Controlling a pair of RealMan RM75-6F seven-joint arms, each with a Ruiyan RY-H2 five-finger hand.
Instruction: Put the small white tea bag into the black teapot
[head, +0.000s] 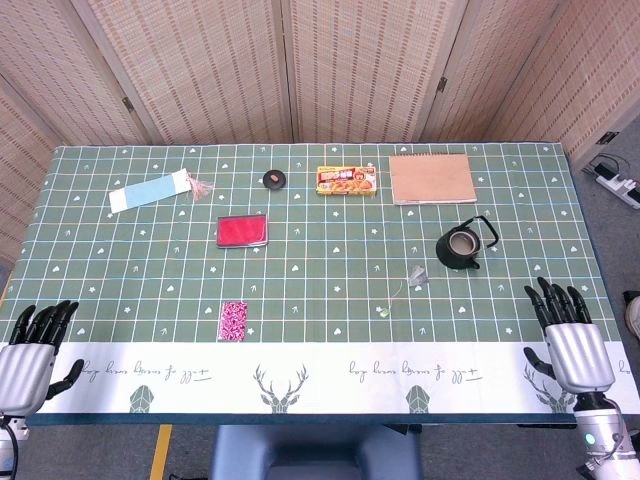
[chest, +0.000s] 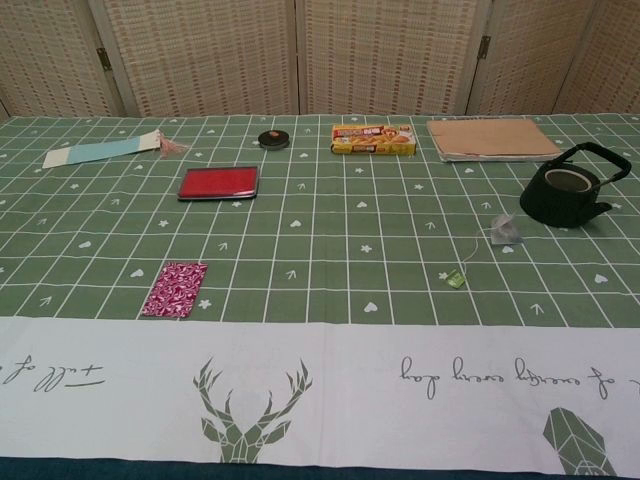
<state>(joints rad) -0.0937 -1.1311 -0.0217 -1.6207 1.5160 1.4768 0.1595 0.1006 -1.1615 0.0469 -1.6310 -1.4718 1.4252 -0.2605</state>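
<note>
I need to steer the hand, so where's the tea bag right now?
The small white tea bag lies on the table's right side, just in front and left of the black teapot, apart from it.

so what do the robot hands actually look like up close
Both look alike in the head view: the left robot hand and right robot hand have black, jointed, human-like fingers on a smooth silver-grey palm shell. Below the right one, a pale wrist section carries a small green light and a thin dark cable. The chest view shows neither.
</note>
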